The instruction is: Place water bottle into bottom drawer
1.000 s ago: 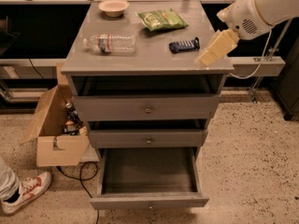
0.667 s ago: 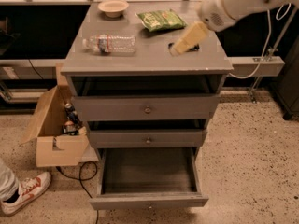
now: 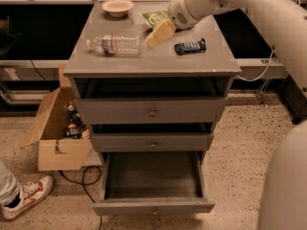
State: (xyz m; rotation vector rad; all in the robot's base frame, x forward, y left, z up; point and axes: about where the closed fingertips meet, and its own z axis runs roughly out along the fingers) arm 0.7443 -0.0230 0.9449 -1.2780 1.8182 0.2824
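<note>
A: Water bottle [image 3: 115, 44] first. Where does it lie?

B: On its side on the desk [image 3: 153, 65], upper left of the frame. The cap points left and the reddish label sits near the neck. It has not shifted since a second ago.

A: And the tool?

B: The tool [image 3: 159, 33] is over the desk near top centre, just right of the water bottle's base, with a slight gap between them. A second ago it hung at the desk's right edge. Shortly after, it was over the dark blue object [image 3: 190, 46], and now it is left of that object. Whether it is clenched or released, I cannot tell.

A: The arm?

B: The white arm [image 3: 240, 4] reaches in from the upper right and now covers part of the green chip bag [image 3: 154, 18], which lay fully in view before.

A: The bottom drawer?

B: The bottom drawer [image 3: 153, 207] stands pulled out at lower centre, dark inside, as before. The two shallower drawers [image 3: 152, 112] above it sit partly pulled out.

A: Anything else?

B: A pale bowl [image 3: 117, 7] sits at the desk's back edge. A cardboard box [image 3: 57, 152] is on the floor at left, and a white and red shoe [image 3: 29, 195] is at lower left. All three are unmoved.
</note>
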